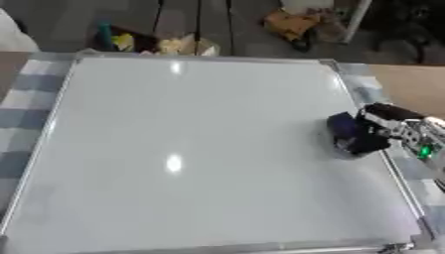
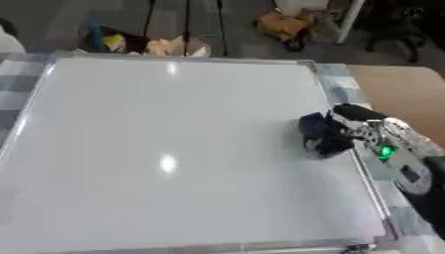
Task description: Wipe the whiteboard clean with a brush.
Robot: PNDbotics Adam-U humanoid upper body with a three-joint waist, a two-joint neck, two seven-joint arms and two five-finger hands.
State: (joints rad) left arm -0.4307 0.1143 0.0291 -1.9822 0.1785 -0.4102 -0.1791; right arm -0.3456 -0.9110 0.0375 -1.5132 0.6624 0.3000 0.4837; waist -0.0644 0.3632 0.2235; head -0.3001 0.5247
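Observation:
A large whiteboard with a silver frame fills most of both views, and its surface looks white with only light glare spots. My right hand comes in from the right edge and holds a dark brush pressed on the board near its right frame, about mid-height. The fingers curl round the brush's top. A green light glows on the wrist. My left hand shows in neither view.
The board lies on a table with a grey checked cloth. A brown tabletop shows at the right. Beyond the far edge, on the floor, lie yellow and orange objects.

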